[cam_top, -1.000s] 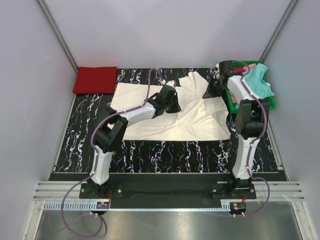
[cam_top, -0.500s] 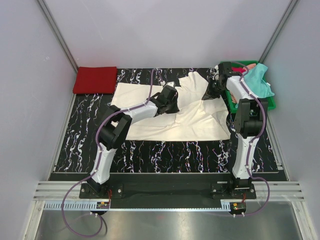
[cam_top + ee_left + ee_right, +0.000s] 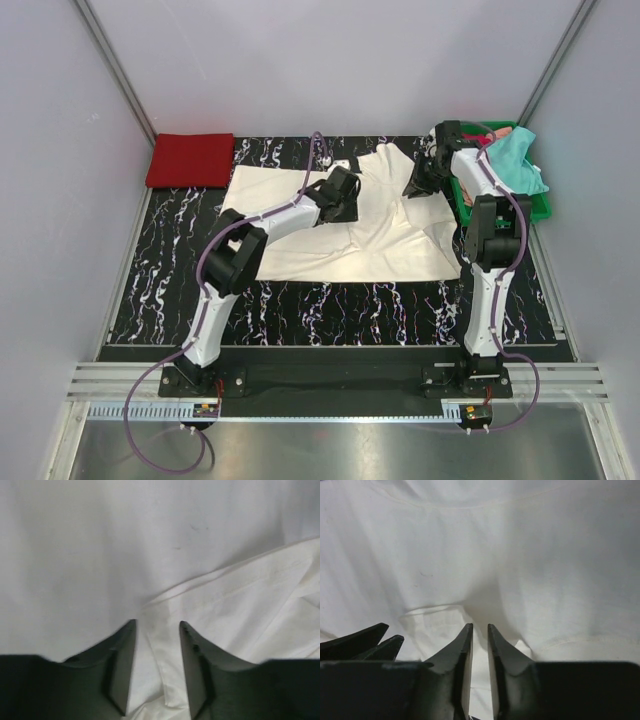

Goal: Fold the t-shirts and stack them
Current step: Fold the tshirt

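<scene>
- Both grippers are hovering at the cream-white t-shirt (image 3: 350, 245): left gripper (image 3: 157, 623) gaping, right gripper (image 3: 480, 626) barely parted, neither pinching.
- Limp, light cloth is likely wanting hem-edge grips.

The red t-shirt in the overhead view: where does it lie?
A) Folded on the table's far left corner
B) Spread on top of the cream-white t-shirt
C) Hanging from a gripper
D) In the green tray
A: the red t-shirt lies folded flat on the far left corner of the table, beside the spread cream-white t-shirt and across the table from the green tray.
</scene>
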You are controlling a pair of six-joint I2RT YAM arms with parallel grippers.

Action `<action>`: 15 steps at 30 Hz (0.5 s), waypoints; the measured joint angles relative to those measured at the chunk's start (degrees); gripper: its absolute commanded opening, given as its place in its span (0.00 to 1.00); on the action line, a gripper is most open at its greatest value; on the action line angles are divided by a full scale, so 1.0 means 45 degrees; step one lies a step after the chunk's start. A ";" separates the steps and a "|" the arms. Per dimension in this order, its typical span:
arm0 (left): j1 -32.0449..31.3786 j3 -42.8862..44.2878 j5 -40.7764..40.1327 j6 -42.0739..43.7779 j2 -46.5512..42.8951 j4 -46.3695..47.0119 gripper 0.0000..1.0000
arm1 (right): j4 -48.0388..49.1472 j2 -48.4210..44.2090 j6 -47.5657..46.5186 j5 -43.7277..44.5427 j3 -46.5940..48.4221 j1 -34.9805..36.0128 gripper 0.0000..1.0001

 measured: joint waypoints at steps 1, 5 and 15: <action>-0.0005 0.0087 -0.0369 0.0044 0.0000 -0.0287 0.49 | -0.0029 0.0102 0.0015 0.0058 0.0141 0.0000 0.34; 0.0039 0.0257 -0.1991 0.0709 -0.0194 -0.1311 0.52 | -0.0918 0.0554 0.0083 0.1171 0.1316 0.0000 0.43; 0.1287 -0.3264 -0.1792 0.2234 -0.6198 -0.2244 0.52 | -0.1831 -0.2793 0.0272 0.3128 -0.2667 -0.0121 0.46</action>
